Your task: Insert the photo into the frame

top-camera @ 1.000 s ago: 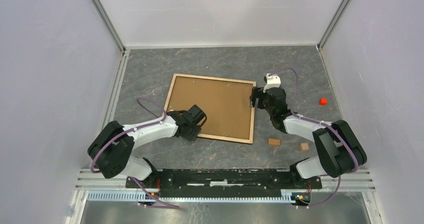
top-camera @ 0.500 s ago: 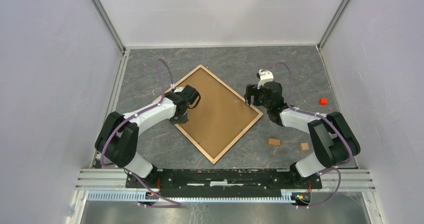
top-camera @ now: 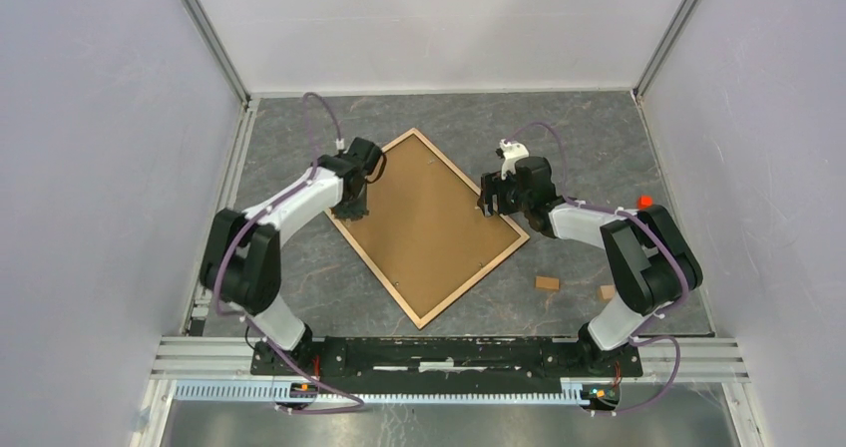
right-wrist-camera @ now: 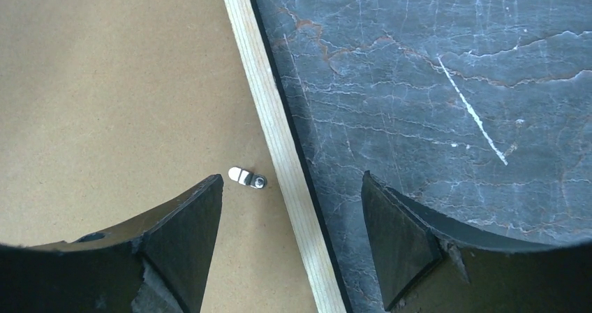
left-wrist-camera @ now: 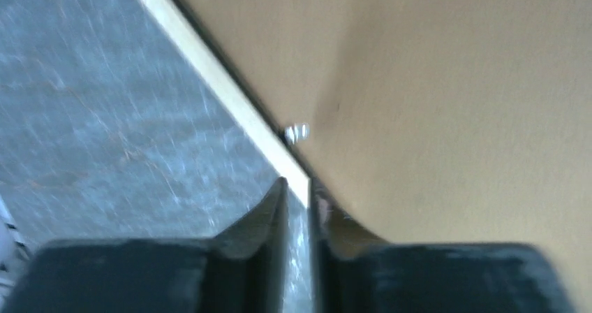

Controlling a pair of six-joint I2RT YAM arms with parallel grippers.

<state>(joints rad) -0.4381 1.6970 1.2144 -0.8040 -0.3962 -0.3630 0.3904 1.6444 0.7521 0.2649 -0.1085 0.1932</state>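
- Left jaws slightly open, moving above the frame's left corner.
- Right jaws wide apart, straddling the rim on the 2 o'clock edge without gripping it.
- Frame lies brown back up, turned diamond-wise, in the middle of the surface.

Thin-rimmed rectangular light-wood picture frame lies flat, brown back upward, turned diamond-wise at the grey desk's centre, one corner toward the near edge.

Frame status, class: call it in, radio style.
Left gripper slightly open, moving above frame rim. Right gripper open, straddling another rim. Frame lies backing side up; photo not in view. Small blocks clear to the right.
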